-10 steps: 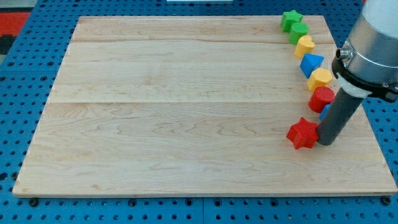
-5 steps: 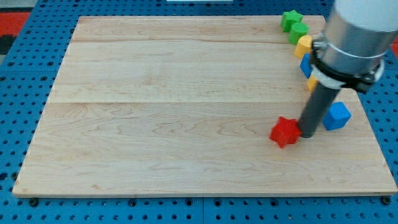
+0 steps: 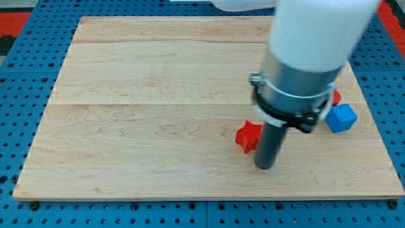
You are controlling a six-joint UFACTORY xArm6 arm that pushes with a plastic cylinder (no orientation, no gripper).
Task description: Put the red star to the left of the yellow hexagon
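Note:
The red star (image 3: 247, 135) lies on the wooden board (image 3: 152, 107), right of centre and toward the view's bottom. My tip (image 3: 265, 166) rests on the board just right of and below the star, close to it or touching it. The arm's body hides the yellow hexagon and most of the blocks at the view's upper right. A blue cube (image 3: 342, 118) shows to the right of the arm. A sliver of a red block (image 3: 335, 97) shows just above the cube.
The board lies on a blue pegboard table (image 3: 25, 82). The arm's grey and white body (image 3: 310, 57) covers the board's upper right part.
My tip has moved left and toward the view's bottom, pushing the red star left, away from the row of blocks. The arm now hides the green and yellow blocks and the blue triangle.

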